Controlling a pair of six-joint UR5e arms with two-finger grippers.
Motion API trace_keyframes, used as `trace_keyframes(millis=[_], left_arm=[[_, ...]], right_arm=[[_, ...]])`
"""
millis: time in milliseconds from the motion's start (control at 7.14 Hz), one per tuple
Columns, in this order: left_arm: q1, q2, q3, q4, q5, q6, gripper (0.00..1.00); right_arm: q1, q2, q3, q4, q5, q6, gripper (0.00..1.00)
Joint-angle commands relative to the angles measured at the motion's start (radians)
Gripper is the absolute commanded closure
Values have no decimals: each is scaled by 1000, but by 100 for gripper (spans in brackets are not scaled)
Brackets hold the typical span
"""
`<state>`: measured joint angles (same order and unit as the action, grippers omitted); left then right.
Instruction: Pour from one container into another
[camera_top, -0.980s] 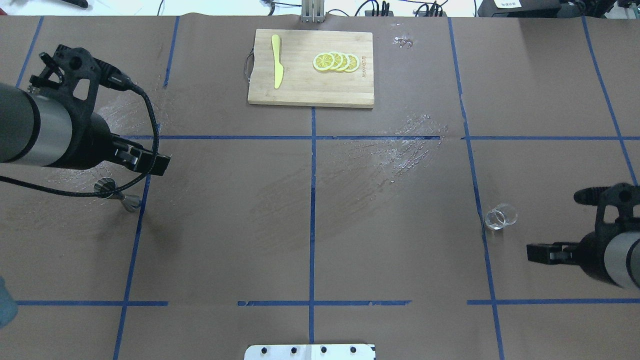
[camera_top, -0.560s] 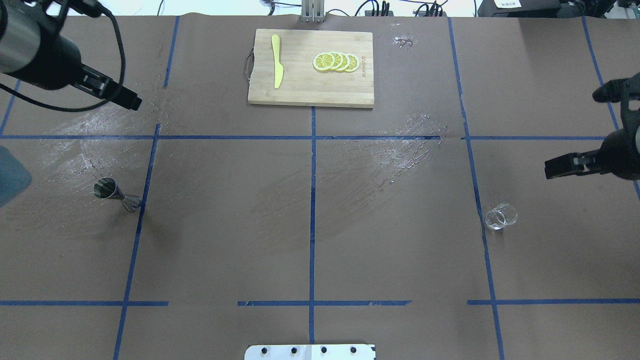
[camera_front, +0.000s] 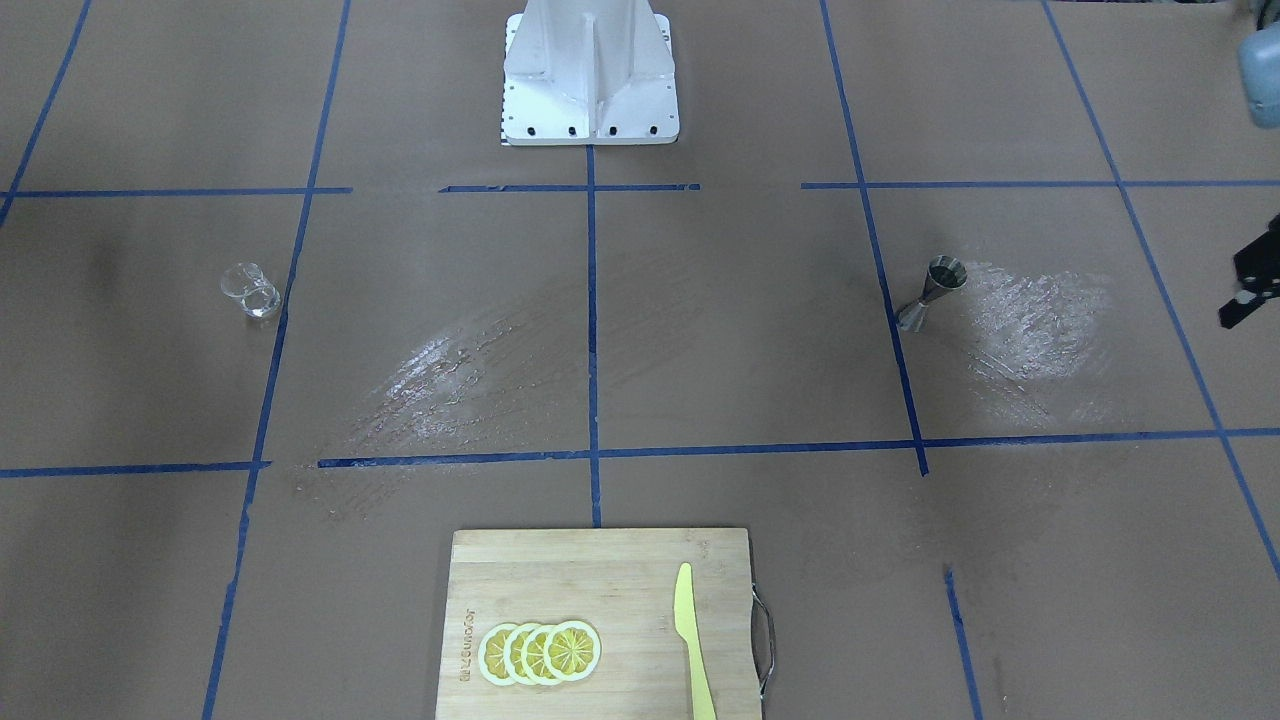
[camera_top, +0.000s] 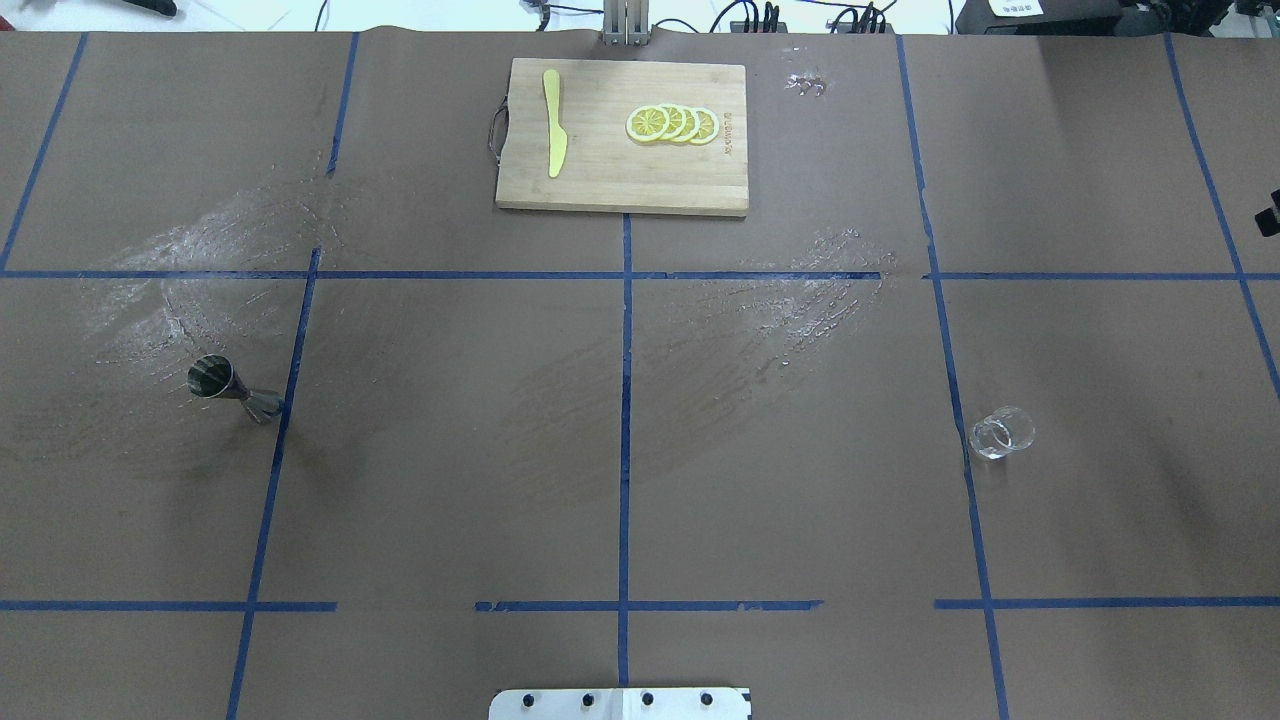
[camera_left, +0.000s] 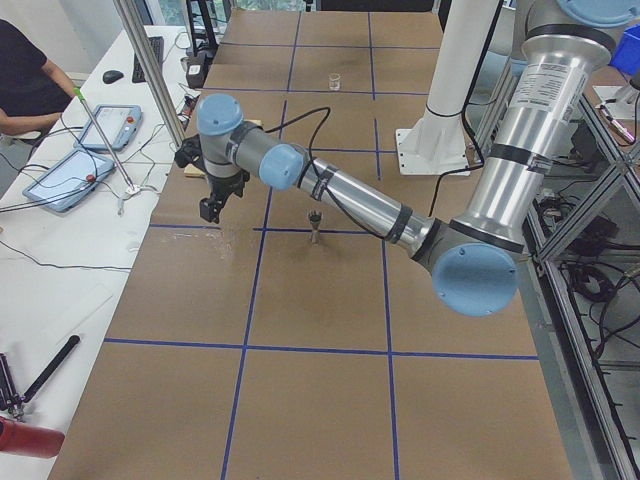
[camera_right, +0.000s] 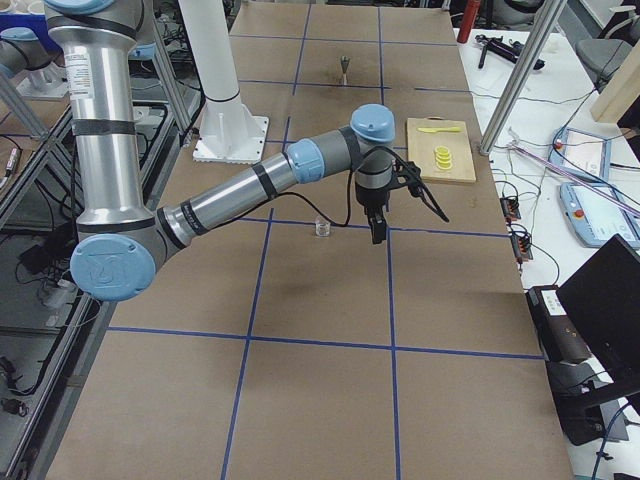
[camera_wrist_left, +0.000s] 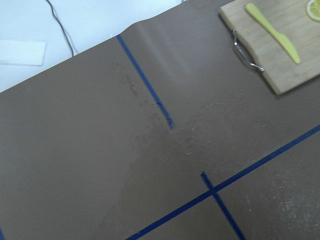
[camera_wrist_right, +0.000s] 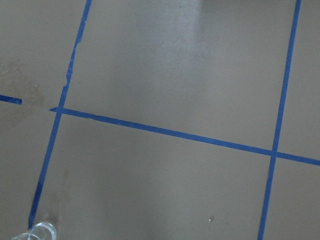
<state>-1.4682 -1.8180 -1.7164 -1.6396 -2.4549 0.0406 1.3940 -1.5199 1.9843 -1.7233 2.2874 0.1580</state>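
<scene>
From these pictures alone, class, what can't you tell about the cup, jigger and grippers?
- Cup: whether it holds liquid; clear and tiny overhead, cropped in the right wrist view.
- Jigger: contents; bowl dark and small.
- Left gripper, right gripper: open or shut; frame edges crop them, side views too small.

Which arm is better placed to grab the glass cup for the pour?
Right. The glass cup stands on the robot's right side, where the right gripper hangs; the left gripper is at the opposite end, near the jigger.
</scene>
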Motion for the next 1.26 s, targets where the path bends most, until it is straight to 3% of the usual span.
trace_keyframes(millis=[0,140,420,840,1120], left_arm=[[-72,190,29,-185,-58,15,0],[-69,241,52,-204,-27,12,0],[-63,220,138,-227,31,-4,0],[-55,135,172,46,74,8,0],[-64,138,185,108,86,124,0]], right_arm=[[54,-23,-42,-5,28,-40,0],[46,-60,-45,5,5,-35,0],[48,-68,-105,5,10,-34,0],[57,-80,-110,5,76,-25,0],[82,-98,-113,4,89,-20,0]])
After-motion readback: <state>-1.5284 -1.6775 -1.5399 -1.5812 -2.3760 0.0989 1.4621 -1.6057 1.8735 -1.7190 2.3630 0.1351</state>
